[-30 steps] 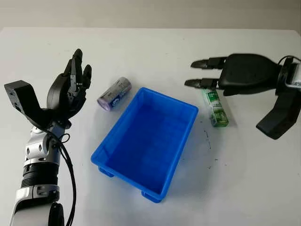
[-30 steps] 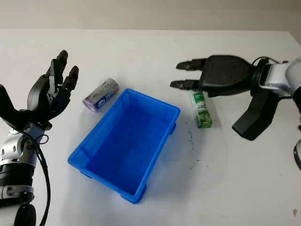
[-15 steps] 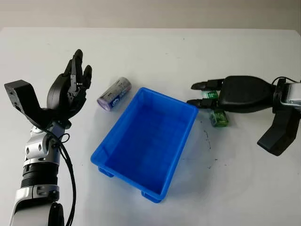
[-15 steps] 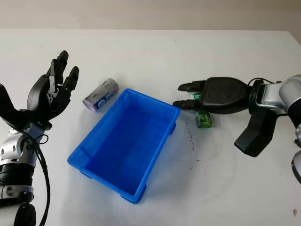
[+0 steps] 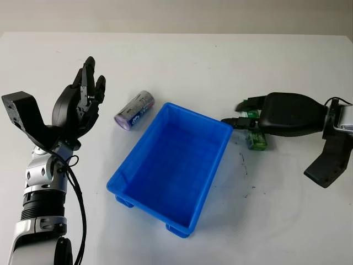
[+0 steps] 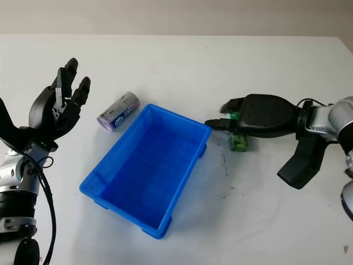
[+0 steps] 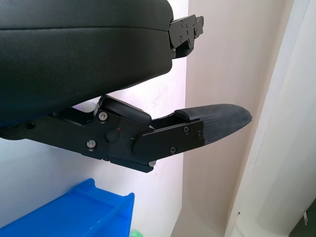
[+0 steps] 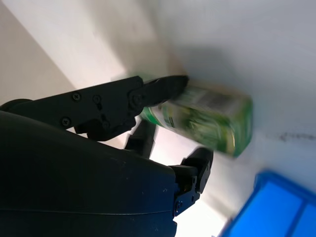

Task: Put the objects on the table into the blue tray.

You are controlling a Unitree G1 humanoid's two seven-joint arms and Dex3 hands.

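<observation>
From my station I saw the left hand (image 5: 77, 107) raised above the left side of the white table (image 5: 182, 61), open and holding nothing, well apart from everything on the surface. Just to its right a purple-and-silver can (image 5: 134, 110) lay on its side on the table, close beside the far left wall of the blue tray (image 5: 171, 168) but not touching it as far as I could tell. The tray sat empty near the middle of the table, set at a slant, and it stood between the can and the other object. Off the tray's far right corner lay the green bottle (image 6: 239, 139) on its side. The right hand (image 5: 276, 115) was down over it, fingers (image 8: 163, 89) still widely spread around the bottle and starting to close, with the bottle's near end showing beneath the palm.
</observation>
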